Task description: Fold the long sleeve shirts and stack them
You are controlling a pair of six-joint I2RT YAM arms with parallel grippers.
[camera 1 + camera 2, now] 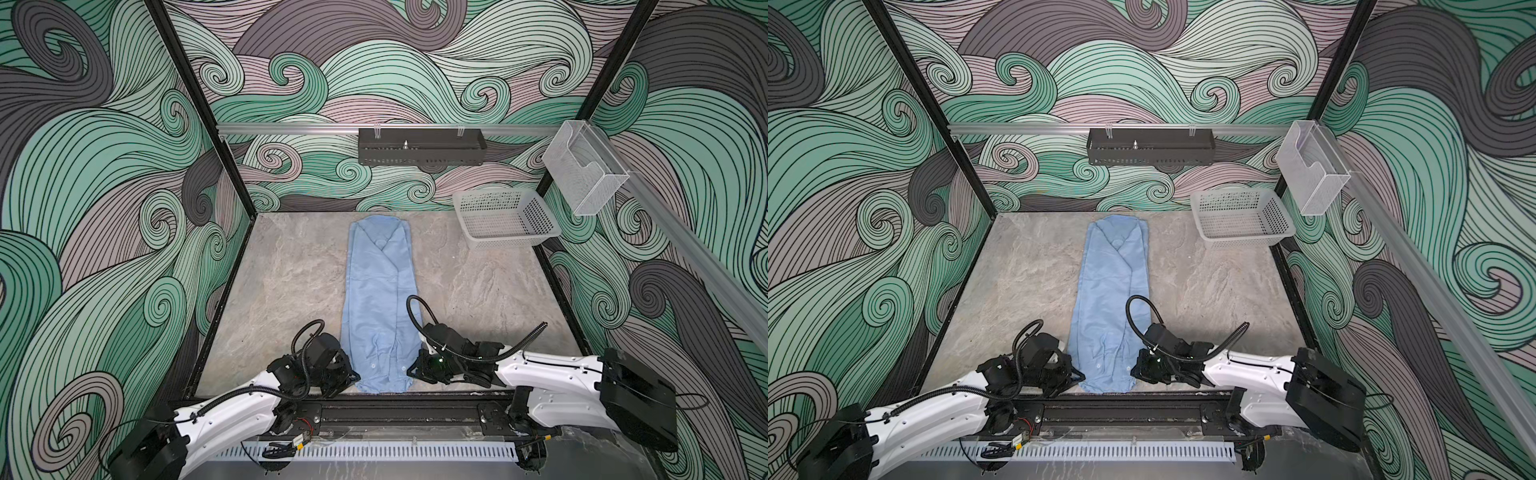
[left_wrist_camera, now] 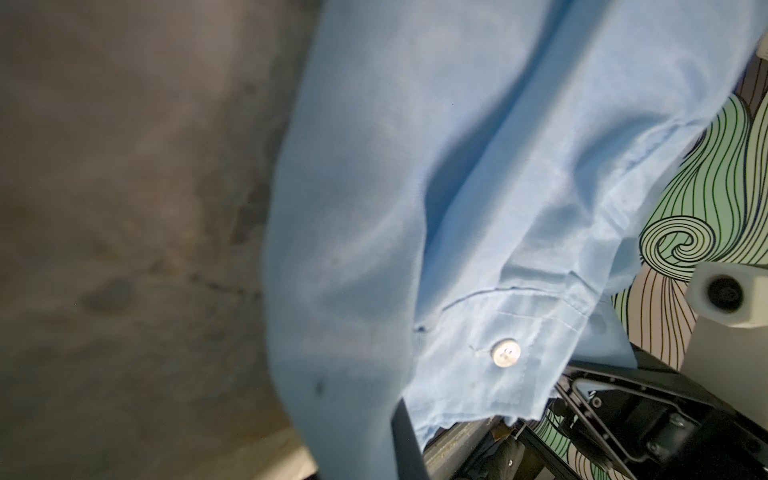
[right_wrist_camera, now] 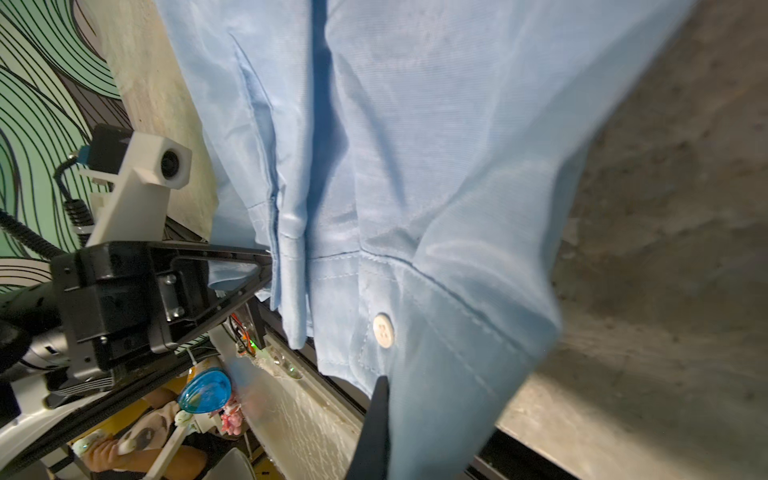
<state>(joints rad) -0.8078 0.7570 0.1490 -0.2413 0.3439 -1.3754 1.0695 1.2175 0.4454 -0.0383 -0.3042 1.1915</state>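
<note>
The desk (image 1: 291, 274) is surfaced in a grey, marbled stone pattern and is bounded by a black frame (image 1: 226, 291). Two items are carried directly on it. A light blue shirt (image 1: 376, 291) is laid out as a long, narrow strip along the middle, with the collar at the far edge and the buttoned cuffs at the near edge. A pale perforated basket (image 1: 511, 239) is placed upright in the far right corner, well apart from the shirt.

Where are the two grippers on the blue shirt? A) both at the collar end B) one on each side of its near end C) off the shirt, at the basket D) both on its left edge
B: the left gripper and right gripper are shut on opposite side edges of the shirt at its near end; the collar lies at the far end.
</note>
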